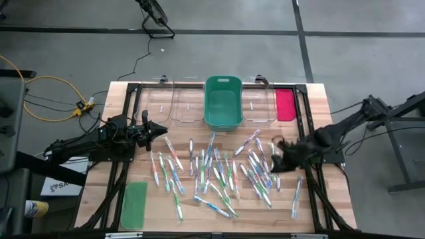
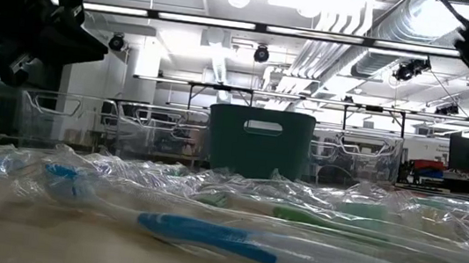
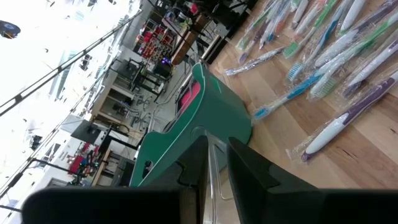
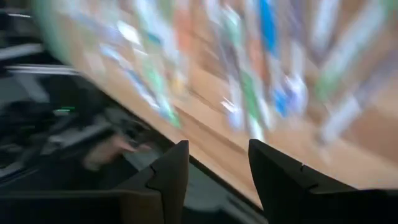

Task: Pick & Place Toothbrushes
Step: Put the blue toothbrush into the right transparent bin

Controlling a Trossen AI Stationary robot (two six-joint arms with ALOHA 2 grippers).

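Note:
Many thin wrapped toothbrushes (image 1: 219,169) with green, blue and pink accents lie flat and scattered across the middle of the wooden table; they also show in the low view (image 2: 205,233). My left gripper (image 1: 165,130) hangs above the table's left part, near the clear bins, and its fingers (image 3: 216,168) are nearly closed on nothing. My right gripper (image 1: 273,161) is open and empty above the right side of the pile; the right wrist view (image 4: 217,168) is blurred. My left gripper holds nothing between its two fingers. The gripper stands clear above the table.
A green bin (image 1: 222,103) stands at the far middle, with clear bins left (image 1: 174,103) and right (image 1: 259,105) of it. A red-pink lid (image 1: 285,105) lies at the far right and a green lid (image 1: 134,204) at the near left. Black frame rails run along the table's sides.

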